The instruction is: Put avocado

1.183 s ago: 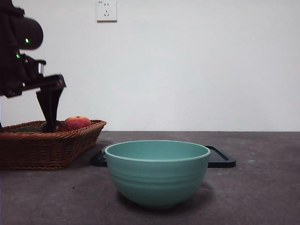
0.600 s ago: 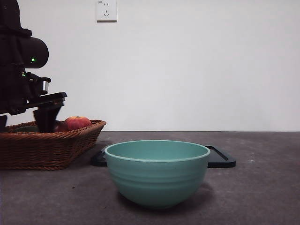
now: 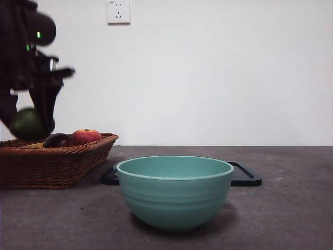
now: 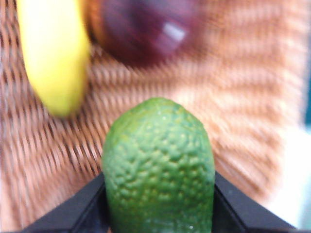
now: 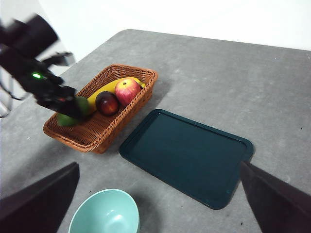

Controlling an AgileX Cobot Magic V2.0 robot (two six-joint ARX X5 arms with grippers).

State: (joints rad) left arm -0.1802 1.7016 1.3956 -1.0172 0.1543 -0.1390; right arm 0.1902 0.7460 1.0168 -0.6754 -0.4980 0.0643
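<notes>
Left tool (image 3: 28, 122) clamped on avocado (image 4: 159, 167), held above wicker basket (image 3: 62, 161), long axis poking out between the jaws. Bowl (image 3: 174, 190) and tray (image 5: 187, 155) beside basket. Right tool spread wide, well above.

The left claw (image 3: 30, 125) has lifted the avocado (image 3: 27, 124) (above the basket (image 3: 57, 164)).

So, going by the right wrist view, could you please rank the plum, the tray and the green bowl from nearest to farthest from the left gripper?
The left gripper holds the avocado above the basket.
1. Plum: in the basket, right beside the gripper.
2. Green bowl: on the table, outside the basket.
3. Tray: beyond the basket's far side; its near edge rivals the bowl, its middle is farther.
</notes>
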